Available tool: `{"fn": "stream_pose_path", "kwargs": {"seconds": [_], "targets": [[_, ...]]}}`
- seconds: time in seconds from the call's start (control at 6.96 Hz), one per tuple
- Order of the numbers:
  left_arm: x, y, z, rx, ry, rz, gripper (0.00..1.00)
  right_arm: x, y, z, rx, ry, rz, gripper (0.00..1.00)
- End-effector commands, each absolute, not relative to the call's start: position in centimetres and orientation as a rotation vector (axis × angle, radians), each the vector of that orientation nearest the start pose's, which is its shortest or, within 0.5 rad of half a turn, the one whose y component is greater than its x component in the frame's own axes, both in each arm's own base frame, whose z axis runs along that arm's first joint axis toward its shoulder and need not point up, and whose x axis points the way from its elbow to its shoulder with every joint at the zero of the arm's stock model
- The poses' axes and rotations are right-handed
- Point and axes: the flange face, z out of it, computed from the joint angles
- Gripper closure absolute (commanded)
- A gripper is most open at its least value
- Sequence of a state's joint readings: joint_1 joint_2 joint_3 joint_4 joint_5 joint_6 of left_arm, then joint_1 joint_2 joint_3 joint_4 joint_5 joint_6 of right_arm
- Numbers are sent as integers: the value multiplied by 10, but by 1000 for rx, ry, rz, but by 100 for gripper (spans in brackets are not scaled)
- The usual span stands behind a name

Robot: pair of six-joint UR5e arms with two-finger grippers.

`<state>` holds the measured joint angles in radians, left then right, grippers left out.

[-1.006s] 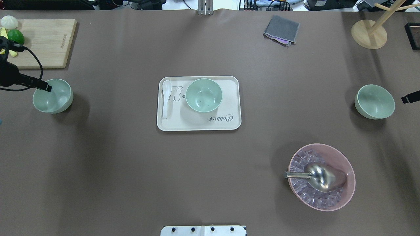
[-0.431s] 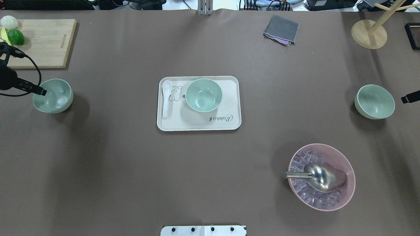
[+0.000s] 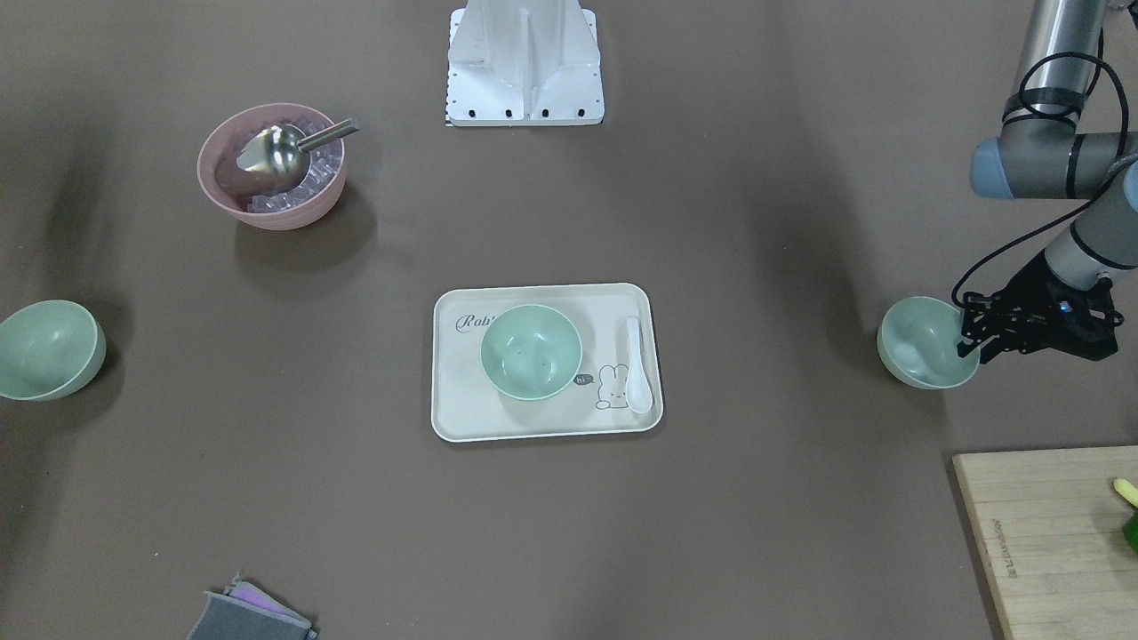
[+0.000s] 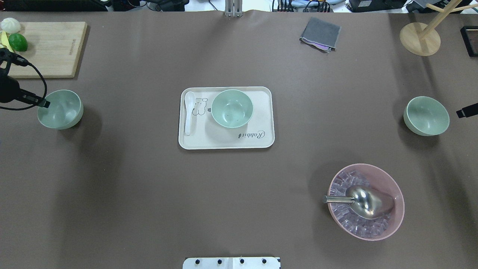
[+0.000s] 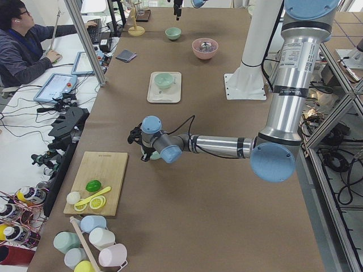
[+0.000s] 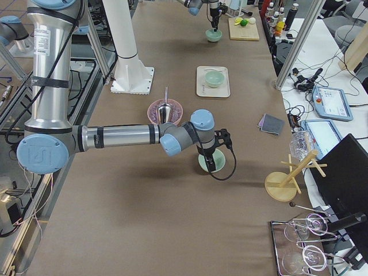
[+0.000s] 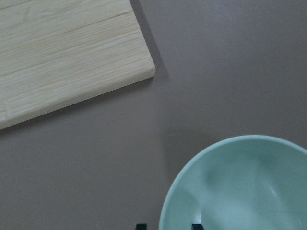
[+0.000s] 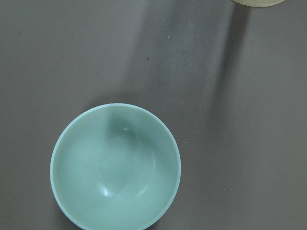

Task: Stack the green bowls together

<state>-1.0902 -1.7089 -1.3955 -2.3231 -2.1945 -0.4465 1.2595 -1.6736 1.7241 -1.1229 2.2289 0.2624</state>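
While angling downward at the table's left end, the left gripper (image 3: pixel 971 347) is straddling (jaws parted) the rim of a green bowl (image 3: pixel 916 342)

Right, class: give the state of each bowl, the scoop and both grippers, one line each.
Left bowl: upright, empty, on the table.
Middle bowl: upright, empty, on the tray.
Right bowl: upright, empty, on the table.
Pink bowl: filled with ice cubes.
Scoop: lying in the pink bowl.
Left gripper: open, straddling the left bowl's rim.
Right gripper: state unclear.
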Motion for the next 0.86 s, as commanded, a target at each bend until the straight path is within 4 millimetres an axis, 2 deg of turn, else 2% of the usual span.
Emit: {"fn": "stream_pose_path", "kwargs": {"seconds": [0.0,0.29,0.43,0.57,0.72], "targets": [[202,-548,576,380,861,267,100,-76,-473,588,278,-753,-210,0],[204,-551,533,423,888,273,100,-76,-471,589,274,-754,-210,0],[204,-548,495,414,890,266,100,-75,-470,590,273,-753,-208,0],[217,-529,441,353,903,224,100,-76,-469,591,271,-755,-209,0],[249,-511,390,312,938,202,100,-75,-468,593,268,-755,-208,0]]}}
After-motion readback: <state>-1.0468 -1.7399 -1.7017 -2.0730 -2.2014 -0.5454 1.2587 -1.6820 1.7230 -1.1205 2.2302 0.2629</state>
